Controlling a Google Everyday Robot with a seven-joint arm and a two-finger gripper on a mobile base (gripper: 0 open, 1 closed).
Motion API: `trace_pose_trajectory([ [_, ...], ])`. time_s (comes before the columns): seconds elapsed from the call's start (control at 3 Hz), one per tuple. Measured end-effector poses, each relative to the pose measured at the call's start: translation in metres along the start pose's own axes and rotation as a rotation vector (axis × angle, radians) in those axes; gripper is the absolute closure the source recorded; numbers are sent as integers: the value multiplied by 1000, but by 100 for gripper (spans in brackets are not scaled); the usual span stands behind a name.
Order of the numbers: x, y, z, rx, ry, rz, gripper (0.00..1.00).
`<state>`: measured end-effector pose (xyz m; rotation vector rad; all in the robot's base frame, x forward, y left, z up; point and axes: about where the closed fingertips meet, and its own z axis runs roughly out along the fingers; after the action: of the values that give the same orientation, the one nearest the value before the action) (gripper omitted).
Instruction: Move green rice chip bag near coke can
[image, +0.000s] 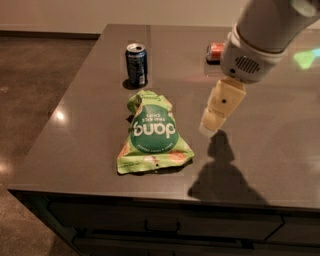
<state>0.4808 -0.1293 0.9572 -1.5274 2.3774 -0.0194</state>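
Observation:
The green rice chip bag (152, 132) lies flat on the dark grey table (280, 145), left of centre, with its "dang" circle facing up. The coke can (215, 50) lies on its side at the back of the table, and my arm's white wrist hides most of it. My gripper (210, 126) hangs above the table just right of the bag, about level with its middle, and holds nothing. It casts a shadow on the table in front of it.
A dark blue can (136, 64) with a silver top stands upright just behind the bag. The table's front edge runs close below the bag, with dark drawers under it. Brown floor lies to the left.

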Motion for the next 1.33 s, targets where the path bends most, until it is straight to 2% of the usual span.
trace_pose_trajectory([
  [0.33, -31, 0, 38, -20, 22, 153, 0],
  [0.67, -46, 3, 60, -47, 36, 223, 0],
  [1.0, -61, 15, 83, -96, 51, 260, 0],
  [1.33, -77, 28, 101, -142, 53, 268, 0],
])
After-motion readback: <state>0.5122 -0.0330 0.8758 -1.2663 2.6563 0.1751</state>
